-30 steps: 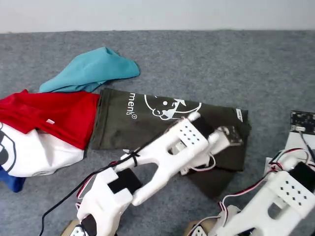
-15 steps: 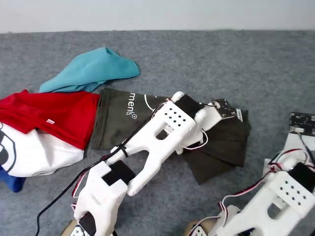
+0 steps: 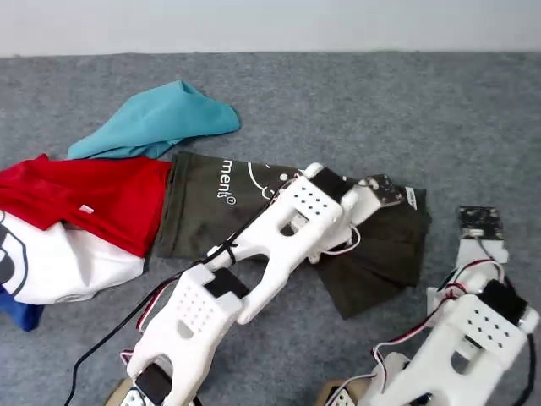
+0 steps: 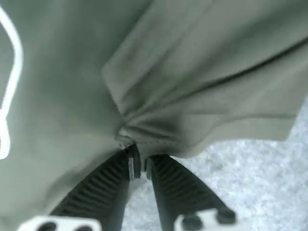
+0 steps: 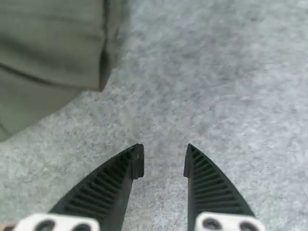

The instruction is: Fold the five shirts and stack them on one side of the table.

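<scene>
right now i am pinching a bunched bit of hem on the olive shirt (image 4: 192, 72) in my left hand (image 4: 138, 166), its fingers closed down to a sliver on the cloth. the shirt is lying across the middle of the grey worktop (image 3: 380, 101), its long axis running side to side, and the bit i am holding is sitting at about the middle of its near long edge. my right hand (image 5: 162, 161) is hovering over bare worktop just beside the end away from the other shirts, fingers parted and holding nothing. i judge the next step is my left hand letting go of this bit here. the red shirt (image 3: 93, 194), teal shirt (image 3: 161, 118), white shirt (image 3: 59, 262) and blue shirt (image 3: 21, 315) are lying heaped beyond the olive shirt's printed end. my own arm is covering the shirt's middle in the high view, so i cannot tell how neat the fold is.
</scene>
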